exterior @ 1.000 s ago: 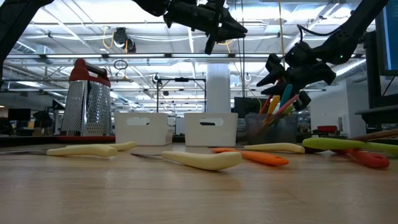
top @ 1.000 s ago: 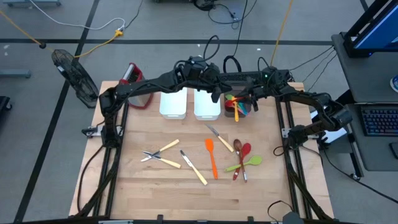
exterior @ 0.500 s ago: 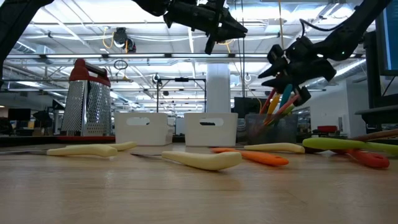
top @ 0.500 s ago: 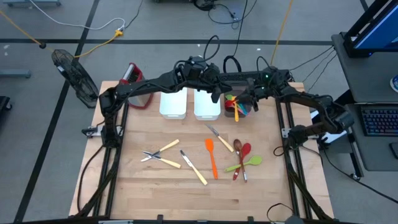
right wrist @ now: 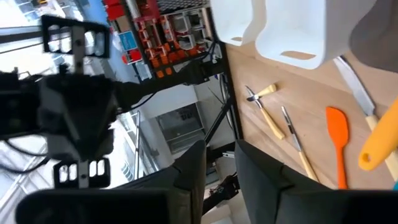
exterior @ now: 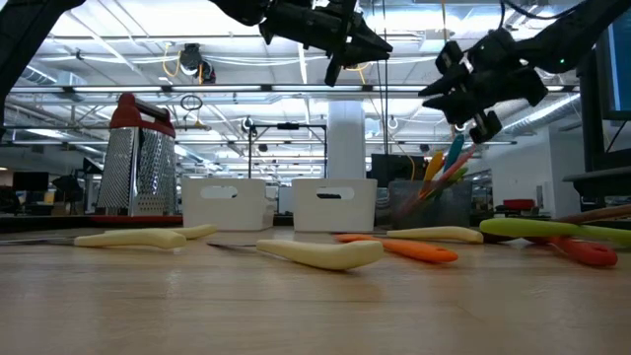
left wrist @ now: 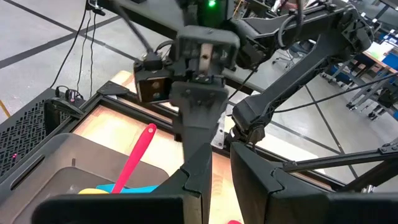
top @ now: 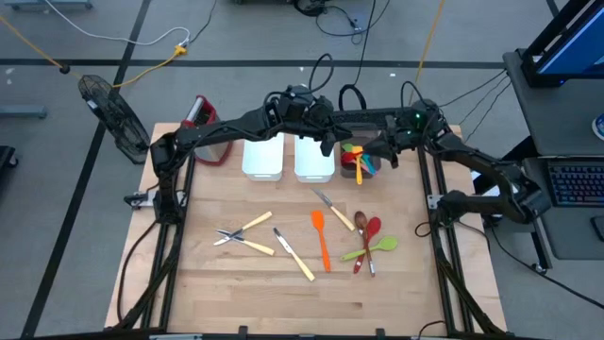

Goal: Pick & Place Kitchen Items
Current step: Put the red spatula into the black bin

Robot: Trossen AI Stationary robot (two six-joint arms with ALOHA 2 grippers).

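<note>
1. Nearest the front edge, at about 6 o'clock from the table's (top: 396, 283) centre, a cream-handled knife (top: 294, 255) is laid flat on the wood.
2. At 8 o'clock, two yellow-handled metal pieces (top: 242, 236) are seen crossed over each other.
3. At the centre an orange spatula (top: 322, 236) lies flat; at 4 o'clock a green spoon (top: 377, 246), a red spoon (top: 369, 234) and a wooden spoon (top: 360, 222) are bunched together, overlapping.
4. Just beyond the spatula a second knife (top: 329, 205) is laid at a slant.
5. At 12 o'clock two white bins (top: 263, 158) stand side by side; at 1 o'clock a dark bin (top: 355, 170) holds upright utensils (top: 359, 156) in pink, yellow, blue and orange.
6. The left gripper (top: 329, 146) is held in the air between the right-hand white bin and the dark bin; its fingers (left wrist: 194, 177) are narrowly parted and nothing is grasped.
7. The right gripper (top: 388, 157) is raised beside the dark bin at 2 o'clock; its fingers (right wrist: 193, 168) are slightly parted, and nothing is held between them.
8. At 10 o'clock, in the far corner, a red-topped grater (top: 200, 118) is placed.
</note>
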